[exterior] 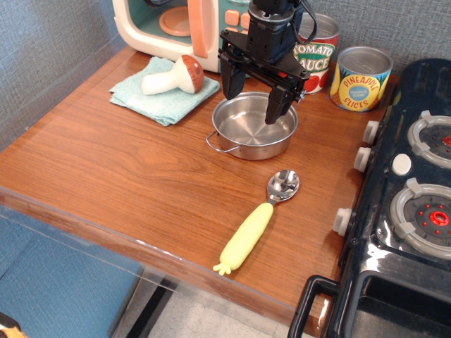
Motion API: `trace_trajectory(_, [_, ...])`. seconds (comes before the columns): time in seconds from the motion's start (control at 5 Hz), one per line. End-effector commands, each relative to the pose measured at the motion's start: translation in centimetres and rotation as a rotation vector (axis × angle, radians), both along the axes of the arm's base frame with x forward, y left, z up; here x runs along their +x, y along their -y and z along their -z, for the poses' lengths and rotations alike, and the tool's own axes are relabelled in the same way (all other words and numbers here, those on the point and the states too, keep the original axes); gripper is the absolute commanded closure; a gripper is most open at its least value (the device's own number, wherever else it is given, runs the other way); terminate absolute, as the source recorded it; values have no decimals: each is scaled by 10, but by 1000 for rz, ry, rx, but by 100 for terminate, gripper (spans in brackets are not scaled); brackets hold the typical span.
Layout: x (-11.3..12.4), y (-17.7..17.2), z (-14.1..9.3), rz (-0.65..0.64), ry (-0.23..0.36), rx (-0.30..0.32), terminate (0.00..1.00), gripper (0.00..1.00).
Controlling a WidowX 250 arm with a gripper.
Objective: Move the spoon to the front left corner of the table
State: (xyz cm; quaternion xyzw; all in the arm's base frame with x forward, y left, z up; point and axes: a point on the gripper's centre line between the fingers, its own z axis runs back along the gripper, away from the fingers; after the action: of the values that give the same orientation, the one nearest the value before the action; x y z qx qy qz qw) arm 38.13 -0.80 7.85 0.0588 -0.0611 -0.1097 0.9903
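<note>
The spoon lies flat on the table near the front right, its silver bowl pointing back right and its pale yellow-green handle reaching the front edge. My gripper hangs open and empty above the steel pot, well behind the spoon. Its two black fingers point down, one over the pot's left rim and one inside the pot's outline.
A teal cloth with a toy mushroom lies at the back left. A toy microwave and two cans, tomato sauce and pineapple slices, stand at the back. A black toy stove fills the right side.
</note>
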Motion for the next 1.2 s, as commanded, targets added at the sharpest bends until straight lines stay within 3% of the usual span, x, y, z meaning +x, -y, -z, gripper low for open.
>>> trace_trajectory(0.0, [0,0,0,0,0,0,0,0])
trace_trajectory(0.4, [-35,15,-11,69,20,-16,0,0])
trace_trajectory(0.6, [-75,31,-21,110,40,-49,0,0])
trace_trajectory(0.8, [-109,45,3,95,-2,-85,0,0])
trace_trajectory(1.0, [-130,54,40,63,-73,-12,0,0])
